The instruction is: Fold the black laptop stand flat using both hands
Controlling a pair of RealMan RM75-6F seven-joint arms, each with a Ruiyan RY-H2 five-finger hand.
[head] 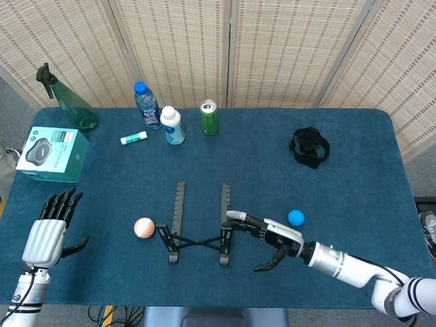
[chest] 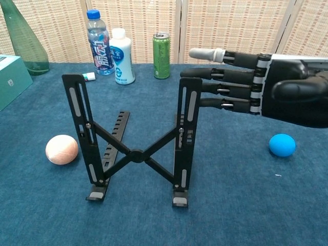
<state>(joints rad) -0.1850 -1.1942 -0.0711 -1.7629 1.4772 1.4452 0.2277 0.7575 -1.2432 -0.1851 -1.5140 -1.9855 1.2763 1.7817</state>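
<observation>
The black laptop stand [head: 197, 228] [chest: 136, 154] stands unfolded near the table's front middle, its two rails raised steeply and joined by a crossed brace. My right hand [head: 272, 240] [chest: 256, 89] reaches in from the right with its fingers held straight. Its fingertips [chest: 190, 84] touch the top of the right rail and grip nothing. My left hand [head: 49, 228] hovers at the front left corner, well away from the stand, fingers straight and apart. It shows only in the head view.
A pink ball [head: 144, 227] lies just left of the stand, a blue ball [head: 295, 217] to its right. At the back stand a spray bottle [head: 68, 102], teal box [head: 53, 154], water bottle [head: 147, 105], white bottle [head: 172, 126], green can [head: 209, 117] and black strap [head: 310, 146].
</observation>
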